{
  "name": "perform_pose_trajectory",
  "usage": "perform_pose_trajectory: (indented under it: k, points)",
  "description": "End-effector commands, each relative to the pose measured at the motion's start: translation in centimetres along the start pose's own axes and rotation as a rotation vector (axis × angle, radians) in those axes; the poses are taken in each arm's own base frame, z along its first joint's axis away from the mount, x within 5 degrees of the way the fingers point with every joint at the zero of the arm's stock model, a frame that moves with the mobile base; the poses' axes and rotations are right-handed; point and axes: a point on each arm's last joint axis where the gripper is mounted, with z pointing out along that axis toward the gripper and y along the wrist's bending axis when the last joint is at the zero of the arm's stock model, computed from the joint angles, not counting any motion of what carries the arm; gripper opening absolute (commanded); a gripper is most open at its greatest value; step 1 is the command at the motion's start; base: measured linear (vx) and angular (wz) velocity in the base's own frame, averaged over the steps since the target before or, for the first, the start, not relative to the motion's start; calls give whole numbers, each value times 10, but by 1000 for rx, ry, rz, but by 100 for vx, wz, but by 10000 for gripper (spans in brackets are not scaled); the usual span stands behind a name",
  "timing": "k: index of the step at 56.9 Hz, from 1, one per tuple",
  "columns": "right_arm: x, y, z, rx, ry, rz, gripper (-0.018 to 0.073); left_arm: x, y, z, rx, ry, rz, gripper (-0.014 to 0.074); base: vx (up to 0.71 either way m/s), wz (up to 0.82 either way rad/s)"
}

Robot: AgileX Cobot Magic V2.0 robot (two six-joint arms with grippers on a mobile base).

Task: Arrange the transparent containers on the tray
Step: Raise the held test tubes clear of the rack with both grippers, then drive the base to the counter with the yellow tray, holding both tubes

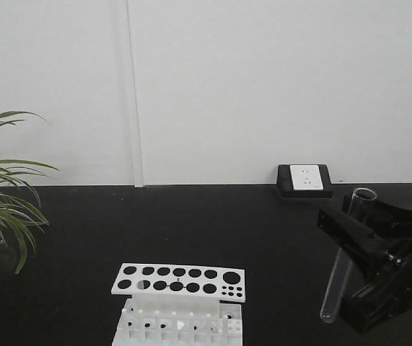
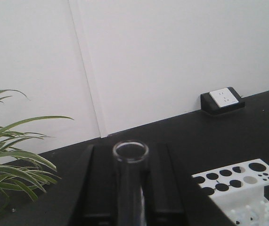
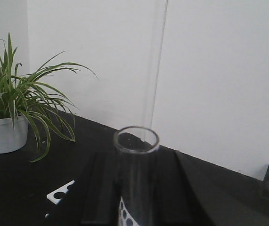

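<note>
One test tube (image 3: 135,165) stands pinched nearly upright in your right gripper (image 1: 350,241) near the white rack (image 1: 180,285), and a second tube (image 2: 130,165) is clamped in your left gripper (image 2: 130,202); with the tray in view, carry both steady and lower them gently.

From here the right gripper (image 1: 341,241) is matte black and blocky, with flat slab fingers (image 1: 357,234), hard angular edges and small silvery fittings (image 1: 390,254)
</note>
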Motion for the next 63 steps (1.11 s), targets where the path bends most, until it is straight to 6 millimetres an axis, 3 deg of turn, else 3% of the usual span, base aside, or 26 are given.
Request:
perform_pose_trajectory:
  k: [1, 63]
  points:
    - [-17, 2, -3, -29, -88, 0, -13, -16, -3, -1, 32, -95, -22, -6, 0, 0]
    - [-17, 2, -3, -29, -88, 0, -13, -15, -3, 0, 31, -89, -21, -6, -9, 2]
